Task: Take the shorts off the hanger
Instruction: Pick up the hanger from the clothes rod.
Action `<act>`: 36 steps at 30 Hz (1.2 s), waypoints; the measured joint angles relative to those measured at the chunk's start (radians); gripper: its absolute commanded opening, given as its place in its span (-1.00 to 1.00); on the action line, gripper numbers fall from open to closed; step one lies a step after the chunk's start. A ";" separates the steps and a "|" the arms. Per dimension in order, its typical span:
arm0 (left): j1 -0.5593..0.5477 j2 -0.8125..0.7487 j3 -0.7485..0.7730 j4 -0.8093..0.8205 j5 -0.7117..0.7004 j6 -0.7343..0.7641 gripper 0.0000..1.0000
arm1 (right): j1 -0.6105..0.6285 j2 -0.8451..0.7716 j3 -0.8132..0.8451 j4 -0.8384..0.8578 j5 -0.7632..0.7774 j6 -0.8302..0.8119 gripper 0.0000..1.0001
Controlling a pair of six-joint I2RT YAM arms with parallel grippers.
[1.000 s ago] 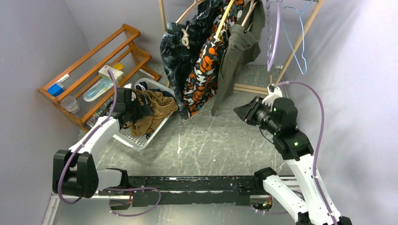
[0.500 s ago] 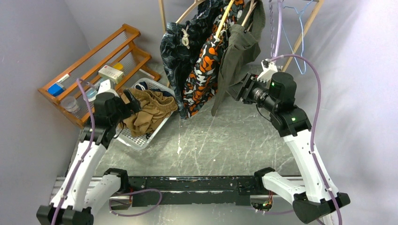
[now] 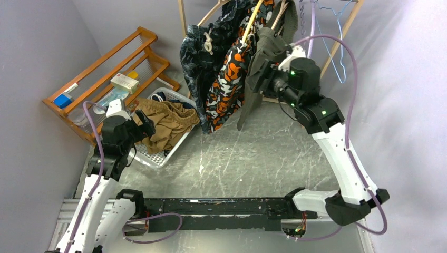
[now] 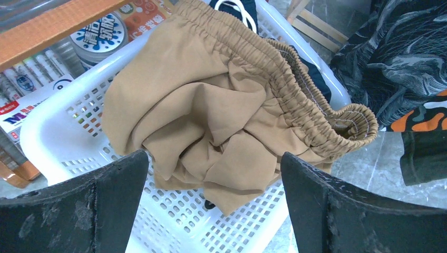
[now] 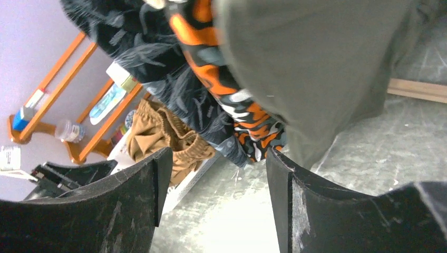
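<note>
Three shorts hang on hangers at the back: dark leaf-print shorts (image 3: 196, 52), orange camouflage shorts (image 3: 229, 79) and olive-grey shorts (image 3: 263, 63). Tan shorts (image 3: 168, 122) lie crumpled in the white basket (image 3: 153, 158), with a navy pair (image 4: 240, 10) showing beneath them. My left gripper (image 3: 145, 125) hovers open just short of the basket, nothing between its fingers (image 4: 79, 205). My right gripper (image 3: 263, 84) is raised against the olive-grey shorts (image 5: 316, 63), open and empty. The cloth hangs just above its fingertips (image 5: 279, 163).
A wooden shelf (image 3: 105, 68) with bottles and boxes stands at the back left against the wall, right behind the basket. An empty light-blue wire hanger (image 3: 337, 50) hangs on the wooden rack frame (image 3: 282, 99) at the back right. Grey walls close in both sides.
My left gripper opened fully and drew back from the basket, leaving the tan shorts in it. My right arm rose and swung left to the olive-grey shorts, its jaws widening.
</note>
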 measured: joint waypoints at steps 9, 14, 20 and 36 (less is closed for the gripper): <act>0.000 -0.005 0.000 -0.032 -0.048 0.000 0.99 | 0.232 0.114 0.163 -0.078 0.416 -0.063 0.69; 0.000 -0.008 0.000 -0.039 -0.050 0.001 0.99 | 0.231 -0.008 0.005 0.042 0.526 -0.090 0.69; 0.000 -0.019 0.000 -0.043 -0.051 0.000 0.98 | 0.215 0.024 0.087 0.113 0.555 -0.103 0.70; 0.000 0.000 0.000 -0.044 -0.049 0.002 0.99 | -0.042 0.402 0.507 0.019 0.271 -0.042 0.47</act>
